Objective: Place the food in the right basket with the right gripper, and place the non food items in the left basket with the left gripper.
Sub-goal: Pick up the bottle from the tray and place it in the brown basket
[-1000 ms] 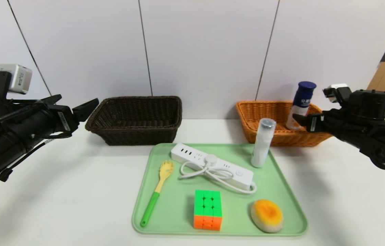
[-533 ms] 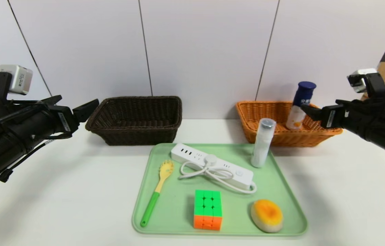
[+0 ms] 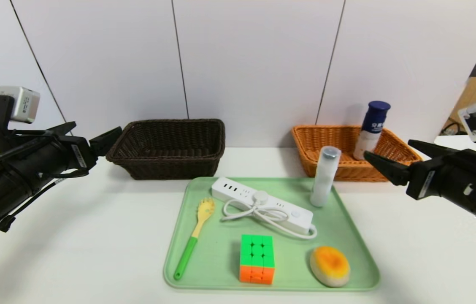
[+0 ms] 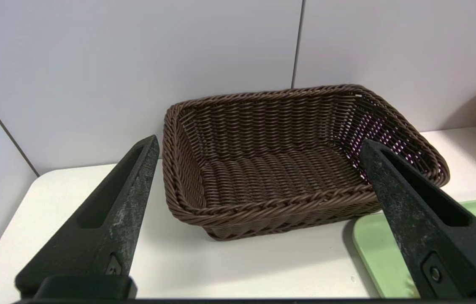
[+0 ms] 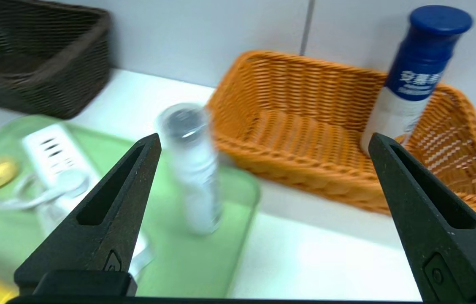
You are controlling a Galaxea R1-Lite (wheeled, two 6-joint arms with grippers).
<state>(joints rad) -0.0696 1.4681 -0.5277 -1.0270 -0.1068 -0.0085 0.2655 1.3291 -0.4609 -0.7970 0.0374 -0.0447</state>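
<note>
White bottle (image 3: 371, 131) upright in orange basket (image 3: 339, 143), both claws (image 3: 390, 158) (image 3: 92, 133) spread, empty.

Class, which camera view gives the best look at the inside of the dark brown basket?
The left wrist view: the dark brown basket fills it, floor and walls visible. The head view shows it farther off, from lower; the right wrist view catches only a blurred corner.

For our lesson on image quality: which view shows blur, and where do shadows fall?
Right wrist view: the tube and power strip on the tray are smeared, the bottle sharper. Head view: sharp; soft shadows lie on the table beside the tray. Left wrist view: sharp, a shadow under the brown basket.
</note>
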